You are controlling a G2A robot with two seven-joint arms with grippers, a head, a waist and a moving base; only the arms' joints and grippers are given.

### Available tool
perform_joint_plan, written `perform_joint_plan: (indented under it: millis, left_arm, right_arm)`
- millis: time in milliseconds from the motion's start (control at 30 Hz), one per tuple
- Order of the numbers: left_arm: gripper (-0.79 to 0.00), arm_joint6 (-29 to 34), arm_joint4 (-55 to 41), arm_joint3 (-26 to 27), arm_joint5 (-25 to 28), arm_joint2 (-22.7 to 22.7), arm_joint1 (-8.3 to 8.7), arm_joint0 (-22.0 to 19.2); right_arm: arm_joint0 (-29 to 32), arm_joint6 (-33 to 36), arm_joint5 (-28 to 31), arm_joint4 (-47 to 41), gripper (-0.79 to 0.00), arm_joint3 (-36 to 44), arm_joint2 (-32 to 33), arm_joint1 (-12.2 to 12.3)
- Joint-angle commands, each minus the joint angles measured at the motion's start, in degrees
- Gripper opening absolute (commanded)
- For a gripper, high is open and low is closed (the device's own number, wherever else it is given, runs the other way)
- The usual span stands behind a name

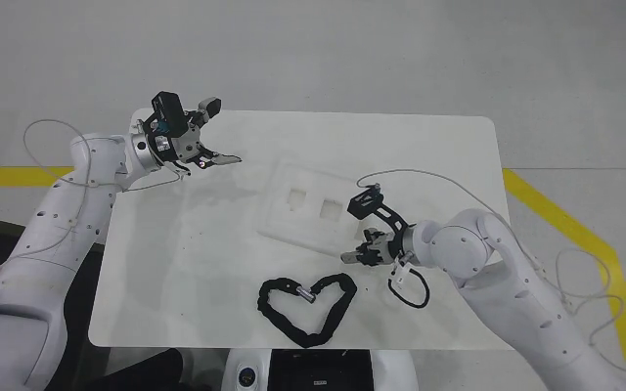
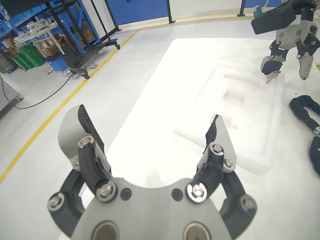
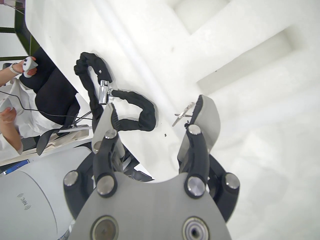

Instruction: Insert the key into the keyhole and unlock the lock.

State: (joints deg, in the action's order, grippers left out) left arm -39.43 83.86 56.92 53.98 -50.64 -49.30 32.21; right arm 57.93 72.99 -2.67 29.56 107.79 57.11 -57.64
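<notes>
Key (image 3: 183, 114) at the spread right pincer (image 3: 156, 102) — chain lock (image 3: 147, 112) close by

The key touches one finger's pad, unpinched, just off the foam tray's (image 1: 284, 225) robot-side corner. The lock lies coiled between the tray and the counter (image 1: 196, 274) edge, just beside that pincer. Left pincer (image 2: 148, 113) — spread, holding nothing — hangs well off the tray's far-left side, a wide stretch of counter between.

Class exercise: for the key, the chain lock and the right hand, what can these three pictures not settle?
1. Right wrist view: the lock cylinder is seen side-on; no keyhole can be made out.
2. Right wrist view: one end of the key runs behind a finger of the right hand; whether they touch is unclear.
3. Left wrist view: the chain lock is cut off by the picture's edge.
</notes>
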Motion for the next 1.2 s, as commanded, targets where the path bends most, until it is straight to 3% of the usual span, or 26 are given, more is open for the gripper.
perform_joint_plan:
  millis: [0,400,567,1167]
  left_arm:
    - [0.000,0.0,0.0,0.0,0.0,0.0,0.00,0.0]
    - [0.000,0.0,0.0,0.0,0.0,0.0,0.00,0.0]
    - [0.000,0.0,0.0,0.0,0.0,0.0,0.00,0.0]
    - [0.000,0.0,0.0,0.0,0.0,0.0,0.00,0.0]
  right_arm:
    - [-0.1,0.2,-0.1,1.0,-0.369,-0.2,0.0,0.1]
    - [-0.1,0.8,-0.4,4.6,-0.539,-0.3,-0.4,0.2]
    - [-0.2,0.0,-0.5,6.0,-0.785,-0.7,-0.6,0.2]
    - [-2.6,-0.2,2.4,10.5,-0.785,-3.6,1.7,0.5]
